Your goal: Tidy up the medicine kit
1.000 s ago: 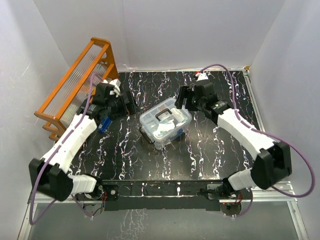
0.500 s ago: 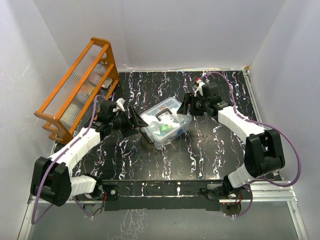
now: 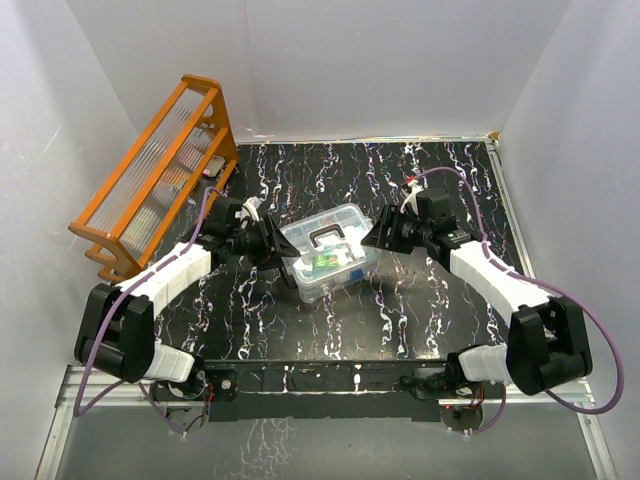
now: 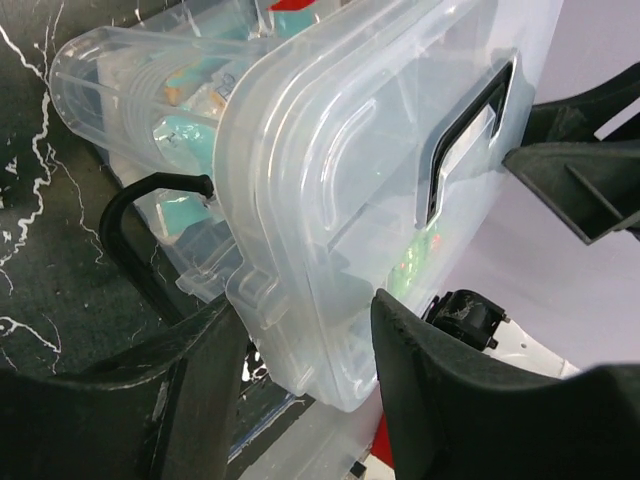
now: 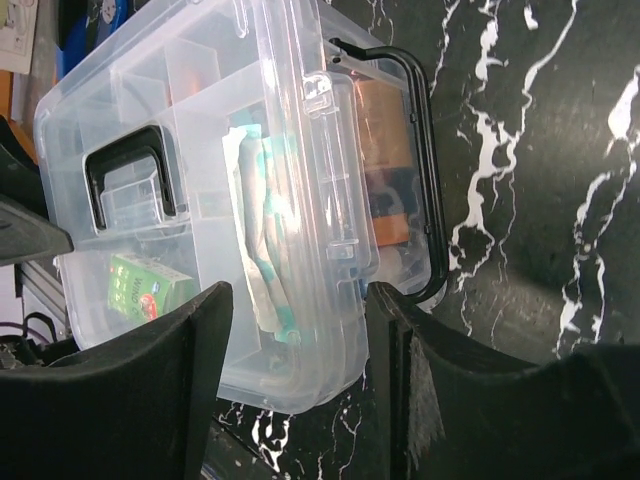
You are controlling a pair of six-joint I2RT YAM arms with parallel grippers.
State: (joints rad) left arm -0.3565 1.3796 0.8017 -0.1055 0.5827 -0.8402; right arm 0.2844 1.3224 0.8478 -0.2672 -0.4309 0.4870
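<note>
Top external view: the clear medicine box [image 3: 330, 255] sits with its lid on at the middle of the black marbled table [image 3: 430, 300]. The left gripper [image 3: 272, 240] is at its left end and the right gripper [image 3: 380, 232] at its right end. Each wrist view shows fingers [image 4: 440, 400] part-spread astride a box edge; I cannot tell whether they press it.

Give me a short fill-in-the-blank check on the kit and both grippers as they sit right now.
1. The left gripper and right gripper flank the ____.
2. The medicine kit has its lid ____ (on/off).
3. The lid's handle is coloured ____.
4. The orange rack stands on the table's ____ side.
Missing words: medicine kit; on; black; left.
</note>
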